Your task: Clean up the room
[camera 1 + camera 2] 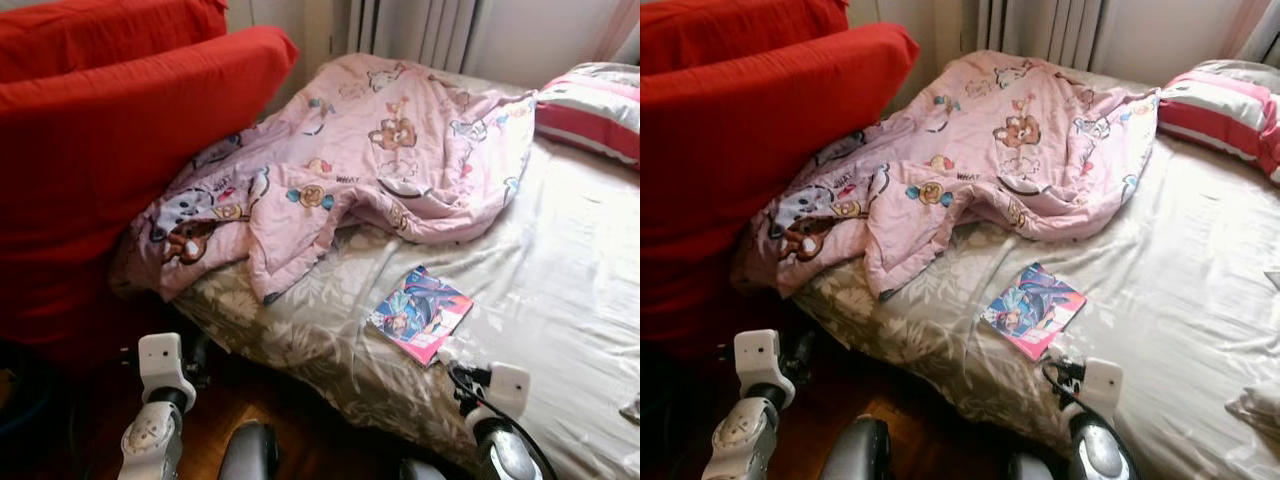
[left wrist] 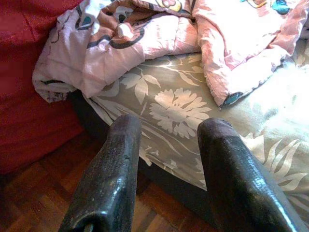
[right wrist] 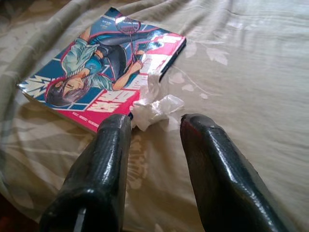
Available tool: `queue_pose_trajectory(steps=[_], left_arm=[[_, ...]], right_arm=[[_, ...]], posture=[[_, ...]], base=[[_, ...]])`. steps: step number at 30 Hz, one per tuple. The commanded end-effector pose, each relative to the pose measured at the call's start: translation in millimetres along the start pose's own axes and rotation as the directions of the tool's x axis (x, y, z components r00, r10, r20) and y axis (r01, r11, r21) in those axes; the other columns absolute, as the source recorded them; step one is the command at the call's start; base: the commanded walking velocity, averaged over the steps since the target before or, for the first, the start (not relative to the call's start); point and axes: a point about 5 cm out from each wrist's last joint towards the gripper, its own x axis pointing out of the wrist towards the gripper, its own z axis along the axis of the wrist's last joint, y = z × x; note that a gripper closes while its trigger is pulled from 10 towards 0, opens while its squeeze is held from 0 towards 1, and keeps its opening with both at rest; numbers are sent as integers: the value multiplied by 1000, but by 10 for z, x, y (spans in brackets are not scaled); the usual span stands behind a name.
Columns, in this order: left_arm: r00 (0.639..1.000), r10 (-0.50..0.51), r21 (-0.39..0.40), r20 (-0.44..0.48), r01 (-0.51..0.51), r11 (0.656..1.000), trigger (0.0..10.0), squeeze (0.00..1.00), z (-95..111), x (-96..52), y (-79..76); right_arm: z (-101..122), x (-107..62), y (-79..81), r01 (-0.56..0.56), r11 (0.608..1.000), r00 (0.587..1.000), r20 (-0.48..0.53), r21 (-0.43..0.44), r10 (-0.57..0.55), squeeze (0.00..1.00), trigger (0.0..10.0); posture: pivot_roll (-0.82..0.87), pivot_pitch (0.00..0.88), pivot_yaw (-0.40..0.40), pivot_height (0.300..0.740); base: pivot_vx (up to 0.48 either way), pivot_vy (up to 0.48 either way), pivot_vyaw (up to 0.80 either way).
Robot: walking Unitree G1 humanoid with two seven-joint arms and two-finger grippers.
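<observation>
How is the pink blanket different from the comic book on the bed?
The blanket is soft cloth, crumpled in a heap; the comic book is stiff and lies flat and closed. The blanket is pale pink with cartoon bears; the book's cover is blue and pink with a drawn figure. The blanket spreads over much of the bed's upper part and touches the red cushion; the book is small, near the bed's edge. Both rest on the floral sheet.

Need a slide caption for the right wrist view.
Open right hand hovers over crumpled tissue beside comic book on the bed sheet.
</observation>
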Motion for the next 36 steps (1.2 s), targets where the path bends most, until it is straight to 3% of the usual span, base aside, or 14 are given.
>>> queue_pose_trajectory(steps=[1,14,17,23,24,27,36], left_arm=[[1000,3,16,6,-3,1000,10000,0,27,-8,37],[998,-54,34,15,53,998,10000,0,62,-61,1],[998,-54,34,26,53,998,10000,0,119,-41,-5],[996,-65,31,54,63,998,10000,0,214,-45,-16],[995,-72,34,69,70,997,10000,0,266,-48,-22],[992,-80,39,100,77,996,10000,0,377,-56,-25],[986,-76,25,145,73,997,10000,0,594,-77,-64]], right_arm=[[44,21,46,-20,1000,1000,19,-2,20,0,10000],[122,74,65,10,1000,999,38,28,-11,0,10000],[213,130,96,-8,999,998,57,36,6,0,10000],[305,198,166,-72,997,996,59,25,71,4,10000],[305,220,194,-96,995,995,34,29,95,1000,10000],[310,255,257,-139,990,990,-8,-27,139,1000,10000],[414,368,491,-227,973,972,-73,-51,223,1000,10000]], posture=[[-2,156,-9,626],[20,127,5,626],[22,174,11,626],[31,188,16,626],[38,202,19,626],[64,222,21,626],[114,287,33,626]], base=[[326,0,0],[340,0,0],[308,0,0],[0,0,0],[0,0,0],[0,0,0],[0,0,0]])
